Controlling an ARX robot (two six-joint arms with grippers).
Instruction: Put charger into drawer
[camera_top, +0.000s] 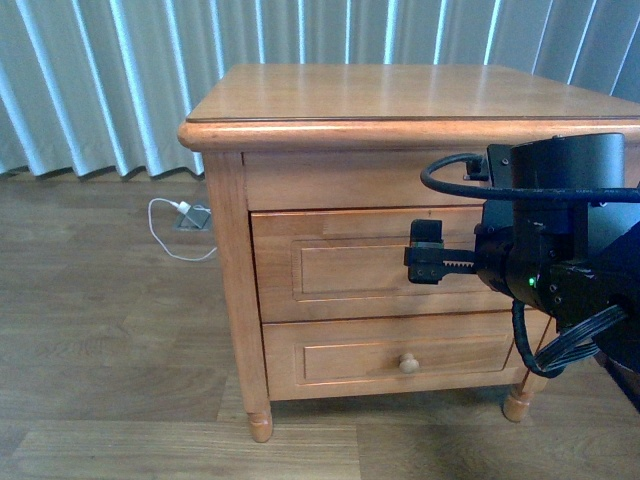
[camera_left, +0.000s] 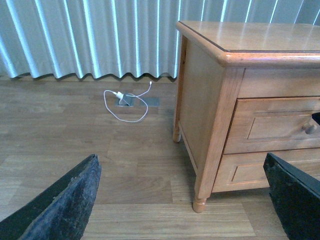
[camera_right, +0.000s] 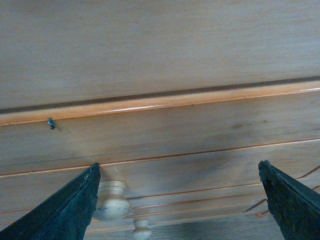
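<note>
The charger is in view in the front and left wrist frames. The drawer (camera_top: 340, 265), the upper one of the light-wood nightstand (camera_top: 400, 95), is closed. My right gripper (camera_top: 426, 256) is open and hovers right in front of the drawer's panel, covering the knob in the front view. In the right wrist view the drawer (camera_right: 200, 170) fills the picture and its round knob (camera_right: 111, 200) sits just inside one finger (camera_right: 70, 210); nothing is held in the right gripper (camera_right: 180, 210). My left gripper (camera_left: 182, 200) is open and empty, high over the floor off the nightstand's front left corner, where the drawer (camera_left: 280, 125) also shows.
The charger, a white plug with white cable (camera_top: 180, 215), lies on the wood floor by a floor socket, left of the nightstand, near the curtain (camera_top: 110, 80). The shallower bottom drawer (camera_top: 390, 355) with its knob (camera_top: 408, 363) is closed. A turned leg (camera_left: 199, 204) shows in the left wrist view.
</note>
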